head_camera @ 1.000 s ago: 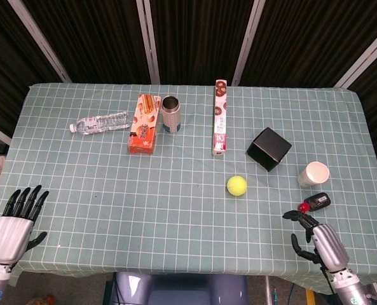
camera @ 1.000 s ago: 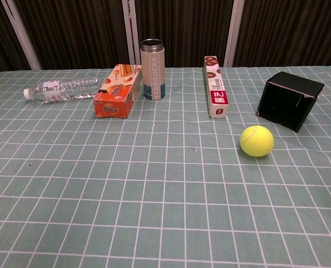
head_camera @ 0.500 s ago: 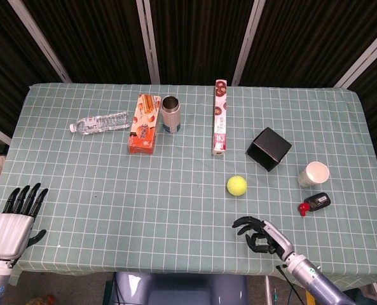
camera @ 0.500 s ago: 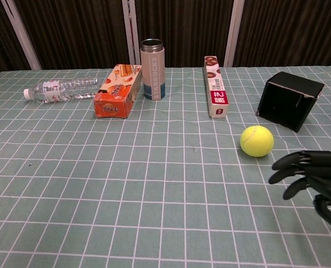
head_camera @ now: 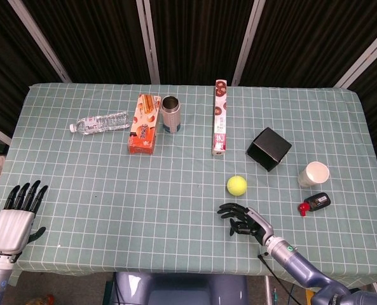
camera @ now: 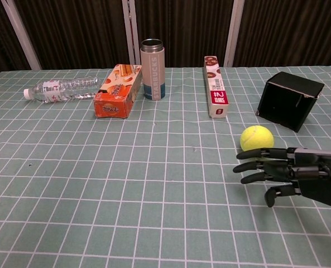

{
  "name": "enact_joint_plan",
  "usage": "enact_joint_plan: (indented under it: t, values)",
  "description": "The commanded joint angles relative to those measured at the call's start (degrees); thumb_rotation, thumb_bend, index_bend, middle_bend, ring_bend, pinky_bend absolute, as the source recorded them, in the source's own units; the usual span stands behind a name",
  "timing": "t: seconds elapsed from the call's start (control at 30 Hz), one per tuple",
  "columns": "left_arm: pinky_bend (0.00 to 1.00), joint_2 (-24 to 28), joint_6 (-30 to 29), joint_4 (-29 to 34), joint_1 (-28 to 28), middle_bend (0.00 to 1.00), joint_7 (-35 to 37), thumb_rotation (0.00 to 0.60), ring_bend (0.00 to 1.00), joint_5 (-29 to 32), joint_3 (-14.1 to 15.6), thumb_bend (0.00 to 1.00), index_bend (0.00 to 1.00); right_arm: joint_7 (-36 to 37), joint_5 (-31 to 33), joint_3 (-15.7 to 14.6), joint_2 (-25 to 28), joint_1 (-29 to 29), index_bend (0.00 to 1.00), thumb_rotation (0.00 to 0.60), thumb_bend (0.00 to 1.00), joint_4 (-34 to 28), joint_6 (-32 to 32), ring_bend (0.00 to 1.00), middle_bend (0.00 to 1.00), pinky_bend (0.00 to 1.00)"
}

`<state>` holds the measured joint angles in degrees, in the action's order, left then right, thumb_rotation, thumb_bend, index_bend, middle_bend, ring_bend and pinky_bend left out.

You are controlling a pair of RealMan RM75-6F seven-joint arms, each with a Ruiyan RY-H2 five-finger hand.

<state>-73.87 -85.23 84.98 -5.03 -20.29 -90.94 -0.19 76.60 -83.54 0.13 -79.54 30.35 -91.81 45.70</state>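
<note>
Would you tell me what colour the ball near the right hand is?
Yellow-green; the ball shows best in the chest view.

A table (head_camera: 80, 210) stood covered by a pale green cloth ruled with a white grid, its edge hanging over the near side. Behind it ran a wall of dark, ribbed curtain (head_camera: 194, 38), crossed by slanting pale metal bars (head_camera: 149, 38). Below the table's near edge a grey-blue seat (head_camera: 182, 289) showed. The light was even and soft, casting only faint shadows.
</note>
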Motion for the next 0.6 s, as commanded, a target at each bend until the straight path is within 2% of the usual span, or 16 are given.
enact_joint_plan:
  t: [0.03,0.37,0.6]
  values:
    - [0.04,0.0,0.4,0.1,-0.1,0.0,-0.2,0.6,0.0,0.5,-0.1,0.09,0.0,1.5,0.7,1.0,-1.3,1.2,0.25,0.6,0.64,2.0,-1.6,0.25,0.28,0.54]
    - [0.04,-0.8,2.8,-0.1,-1.1,0.0,-1.6,0.6,0.0,2.8,-0.9,0.09,0.0,8.4,2.1,3.8,-2.8,3.3,0.25,0.6,0.64,7.0,-4.8,0.23,0.25,0.52]
    - [0.04,-1.4,3.9,0.3,-1.6,0.0,-3.4,0.6,0.0,4.3,-1.4,0.09,0.0,13.2,0.6,5.1,-3.1,4.8,0.25,0.6,0.64,11.0,-5.8,0.23,0.24,0.5]
